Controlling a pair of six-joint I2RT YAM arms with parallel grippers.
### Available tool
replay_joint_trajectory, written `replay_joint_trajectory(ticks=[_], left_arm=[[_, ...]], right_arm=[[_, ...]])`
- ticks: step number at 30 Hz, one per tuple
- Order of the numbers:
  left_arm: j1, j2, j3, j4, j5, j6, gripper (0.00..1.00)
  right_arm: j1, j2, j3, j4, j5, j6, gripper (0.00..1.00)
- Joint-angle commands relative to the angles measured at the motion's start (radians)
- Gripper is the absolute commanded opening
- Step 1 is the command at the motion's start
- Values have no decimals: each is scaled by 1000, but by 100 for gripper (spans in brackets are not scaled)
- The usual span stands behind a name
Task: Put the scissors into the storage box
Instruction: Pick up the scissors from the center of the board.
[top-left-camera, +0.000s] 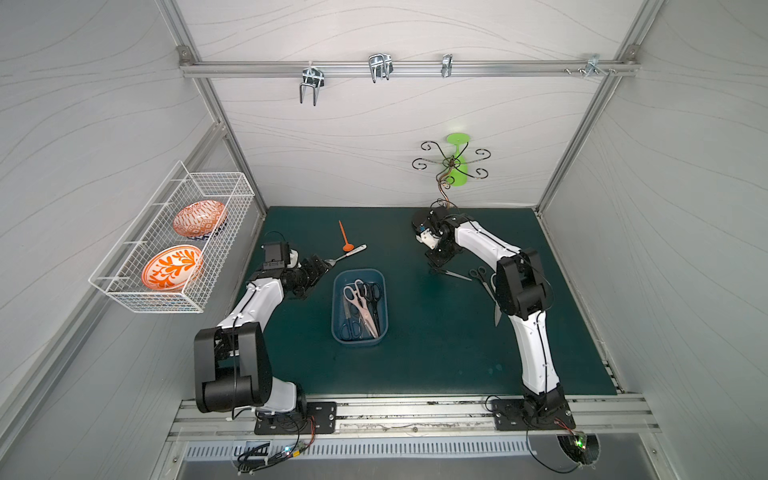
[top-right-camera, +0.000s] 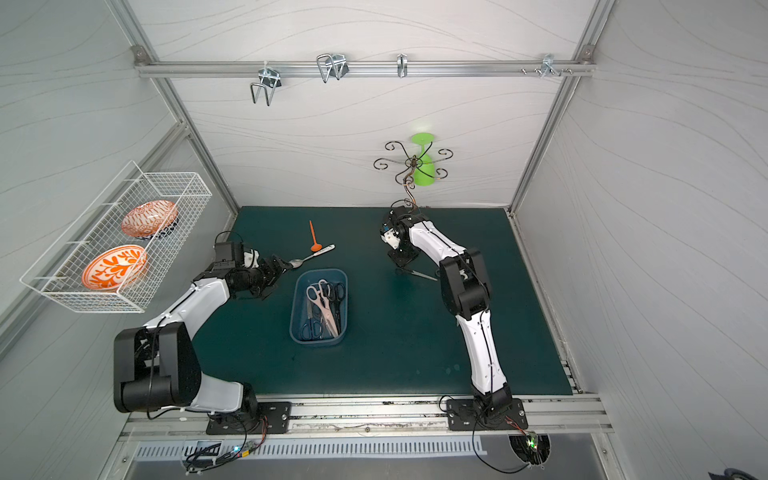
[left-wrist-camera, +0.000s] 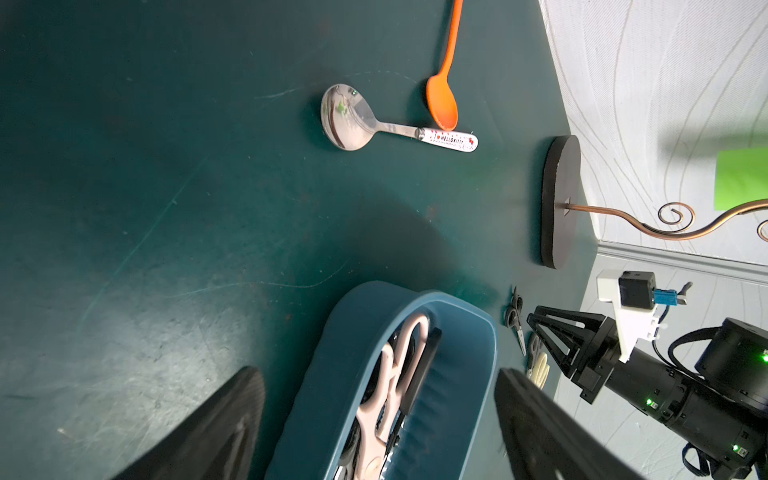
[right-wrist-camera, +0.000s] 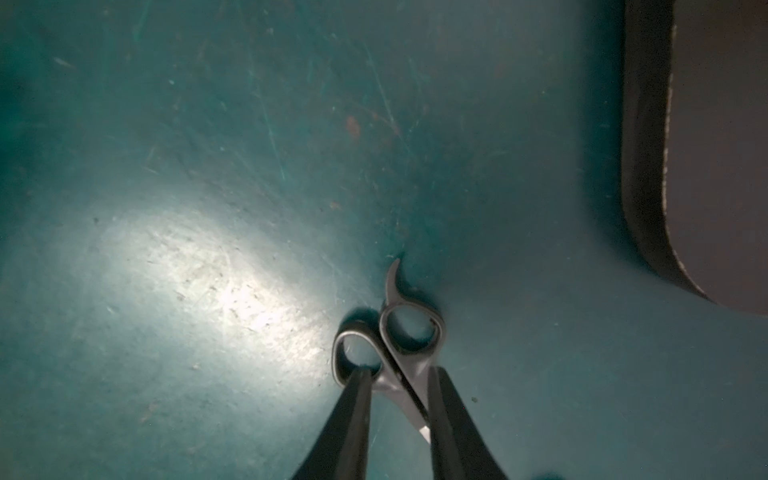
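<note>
Right gripper (right-wrist-camera: 399, 374): closed narrow on the small scissors (right-wrist-camera: 409, 368), one finger against each side just behind the handle rings. Flat on the green mat (top-left-camera: 436, 353) near its far edge, blade tips toward a black pair (top-left-camera: 484, 282) and a cream-handled pair (left-wrist-camera: 540, 368) just beside. Reached with the right arm (top-left-camera: 532, 353) stretched forward, elbow raised, wrist bent down beside the dark stand base (right-wrist-camera: 706, 145). Well apart, mid-mat: the storage box (top-left-camera: 359, 340), a pink pair (top-left-camera: 362, 309) and other dark pairs (top-left-camera: 374, 299) lying inside. Left gripper (left-wrist-camera: 376, 372): wide and empty, pointing across the mat near the steel spoon (left-wrist-camera: 353, 118), forearm angled out from a high folded elbow. Legible on the spoon's white handle: "HELLOKITTY"; orange spoon (left-wrist-camera: 442, 99) just beside.
</note>
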Motion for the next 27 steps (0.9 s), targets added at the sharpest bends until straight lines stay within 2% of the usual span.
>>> replay_joint_trajectory(ticks=[1,27], left_arm=[[-4,19,16,27,4,12,91],[-3,19,21,7,-23,23,91]], right_arm=[[-6,4,-3,-23,-10,-47,30],[19,39,-31,46,17,-94,30]])
